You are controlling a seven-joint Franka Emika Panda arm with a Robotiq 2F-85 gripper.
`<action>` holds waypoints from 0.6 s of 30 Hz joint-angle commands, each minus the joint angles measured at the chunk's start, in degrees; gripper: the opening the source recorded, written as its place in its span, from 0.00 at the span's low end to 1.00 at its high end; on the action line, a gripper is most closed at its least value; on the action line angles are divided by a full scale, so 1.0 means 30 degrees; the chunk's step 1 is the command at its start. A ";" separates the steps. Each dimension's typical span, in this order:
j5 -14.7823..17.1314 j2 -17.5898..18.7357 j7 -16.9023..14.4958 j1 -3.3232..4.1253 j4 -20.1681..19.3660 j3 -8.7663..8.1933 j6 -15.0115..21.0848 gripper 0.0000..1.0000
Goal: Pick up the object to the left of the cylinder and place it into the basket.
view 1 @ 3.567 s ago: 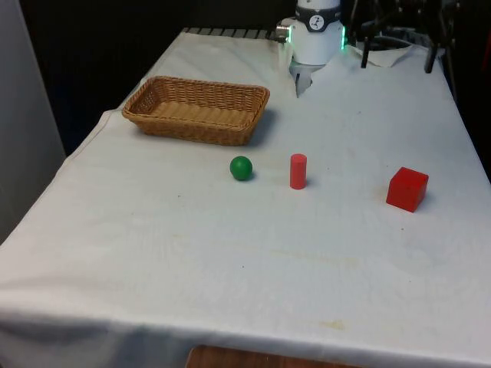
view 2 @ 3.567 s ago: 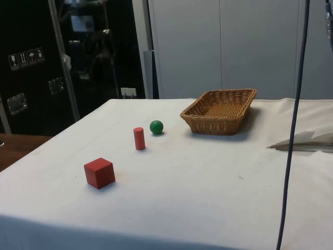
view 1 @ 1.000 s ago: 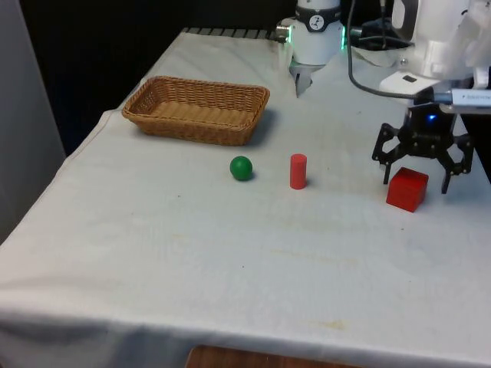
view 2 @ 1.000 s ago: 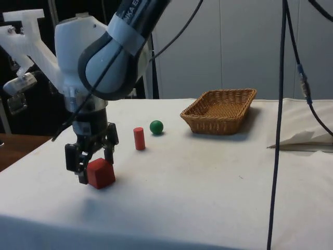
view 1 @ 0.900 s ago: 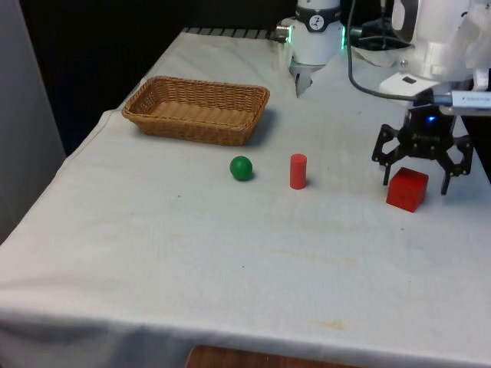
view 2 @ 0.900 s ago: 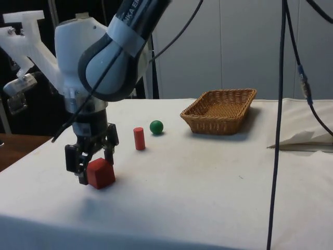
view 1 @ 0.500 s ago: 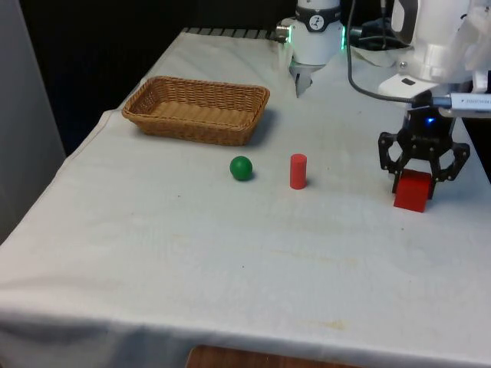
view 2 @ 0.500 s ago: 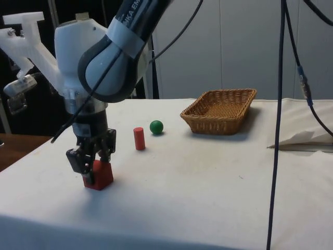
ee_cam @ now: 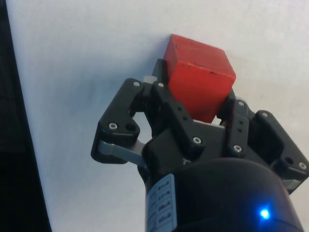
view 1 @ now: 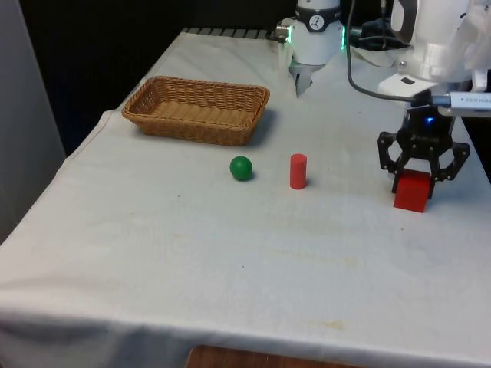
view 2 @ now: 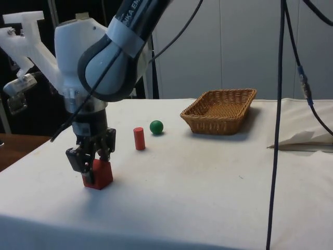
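My gripper (view 1: 415,182) is down at the table on the front view's right, shut on the red cube (view 1: 413,195). The cube (view 2: 100,177) rests on the cloth with the fingers clamping its upper part. In the wrist view the cube (ee_cam: 198,79) sits between the two black fingers (ee_cam: 164,99). The red cylinder (view 1: 298,171) stands upright mid-table, and the green ball (view 1: 241,168) lies just to its left in the front view. The wicker basket (view 1: 196,126) sits further back on the left, with nothing in it.
In the side view the cylinder (view 2: 139,138) and ball (view 2: 156,127) lie between the gripper (view 2: 92,165) and the basket (view 2: 218,124). Black cables hang on the side view's right. The table edge runs close beside the cube.
The fingers have gone from wide open around the red cube to shut on it. The cube turned and shifted slightly as they closed. Ball, cylinder and basket have not moved.
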 commanded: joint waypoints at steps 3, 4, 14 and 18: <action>-0.0115 -0.0458 -0.0019 0.0057 -0.0344 -0.0134 -0.0134 0.00; -0.0057 -0.0172 -0.0019 0.0000 -0.0076 -0.0038 -0.0115 0.00; -0.0707 -0.1986 -0.0115 0.0019 -0.1891 -0.0401 -0.0153 0.00; -0.0840 -0.2559 -0.0286 0.0057 -0.2483 -0.0592 -0.0134 0.00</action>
